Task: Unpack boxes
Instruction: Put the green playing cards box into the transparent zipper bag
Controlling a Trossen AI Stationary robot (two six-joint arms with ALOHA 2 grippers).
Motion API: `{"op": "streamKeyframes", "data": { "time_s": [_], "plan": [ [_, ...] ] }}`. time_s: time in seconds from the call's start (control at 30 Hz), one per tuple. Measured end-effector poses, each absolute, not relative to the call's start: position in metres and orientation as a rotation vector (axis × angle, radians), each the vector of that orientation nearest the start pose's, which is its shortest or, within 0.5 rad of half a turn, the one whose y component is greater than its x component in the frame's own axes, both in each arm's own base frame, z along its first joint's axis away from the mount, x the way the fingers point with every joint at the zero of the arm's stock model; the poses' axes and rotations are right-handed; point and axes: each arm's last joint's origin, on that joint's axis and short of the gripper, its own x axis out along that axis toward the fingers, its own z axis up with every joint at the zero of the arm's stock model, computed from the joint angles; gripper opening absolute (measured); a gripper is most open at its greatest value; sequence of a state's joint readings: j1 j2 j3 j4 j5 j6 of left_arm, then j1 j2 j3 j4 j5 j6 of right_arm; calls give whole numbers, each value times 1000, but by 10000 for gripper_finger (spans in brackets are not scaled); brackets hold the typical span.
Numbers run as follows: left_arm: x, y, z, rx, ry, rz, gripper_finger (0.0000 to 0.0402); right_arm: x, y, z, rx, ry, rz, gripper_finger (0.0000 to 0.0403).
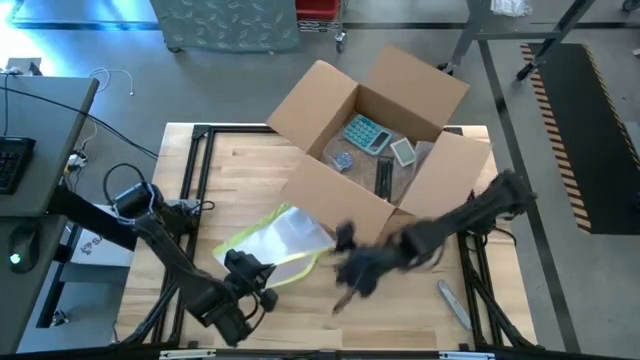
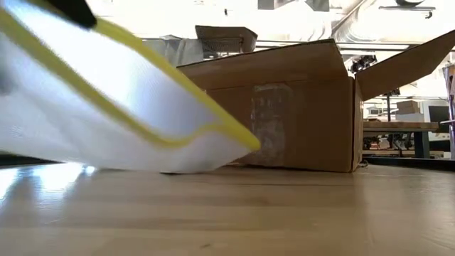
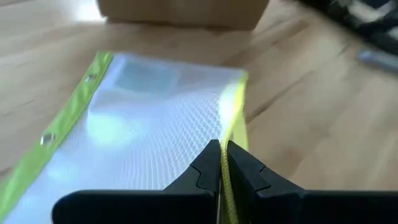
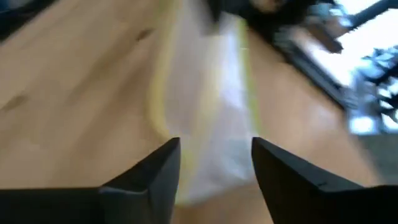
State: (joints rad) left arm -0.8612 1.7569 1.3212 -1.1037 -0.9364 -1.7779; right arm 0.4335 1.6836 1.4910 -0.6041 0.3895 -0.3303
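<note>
The brown cardboard box (image 1: 375, 130) stands open at the table's far middle, its bottom on the wood; it also shows in the low view (image 2: 284, 121). A flat clear sleeve with a yellow edge (image 1: 285, 235) lies in front of it, tilted, its low corner (image 2: 188, 165) on the table. My left gripper (image 3: 221, 152) is shut on the sleeve's yellow edge, at the table's near left (image 1: 263, 272). My right gripper (image 4: 214, 168), near the table's middle (image 1: 345, 262), stands open at the sleeve's right end, which shows blurred beyond its fingers. My left gripper pinches the sleeve's yellow edge (image 3: 226, 134) between its two fingers, on the sleeve's near side. The fingers come slanting down from the table's near left. That end of the sleeve is raised (image 2: 85, 43), while the opposite corner rests on the table.
Inside the box lie a teal calculator (image 1: 366, 133) and other small items on crinkly clear film. A slim silvery object (image 1: 452, 303) lies on the wood at the near right. Black frame rails (image 1: 200, 160) run along the table's edges.
</note>
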Motion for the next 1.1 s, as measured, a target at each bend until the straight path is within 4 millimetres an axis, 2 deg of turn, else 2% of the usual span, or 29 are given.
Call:
{"op": "streamKeyframes", "data": {
  "time_s": [0.07,0.17,0.23,0.33,0.5,0.63,0.83,0.97,1.1],
  "plan": [
    [230,-222,227,-447,574,754,0,325,116,337,-604,709,119,201],
    [235,-217,227,-441,605,768,0,308,68,364,-516,705,20,214],
    [237,-214,227,-421,612,775,0,300,31,373,-448,726,-96,217],
    [239,-208,227,-382,628,797,0,296,-26,370,-329,816,-267,218],
    [243,-194,228,-319,668,851,0,284,-110,342,-152,1049,-460,218],
    [248,-187,228,-278,688,857,0,274,-161,312,40,1201,-499,230],
    [252,-182,229,-241,665,861,0,273,-205,262,192,1393,-533,264],
    [252,-182,229,-245,639,866,0,269,-224,232,253,1533,-579,290],
    [252,-183,229,-253,631,863,0,262,-237,211,373,1613,-683,295]
  ]
}}
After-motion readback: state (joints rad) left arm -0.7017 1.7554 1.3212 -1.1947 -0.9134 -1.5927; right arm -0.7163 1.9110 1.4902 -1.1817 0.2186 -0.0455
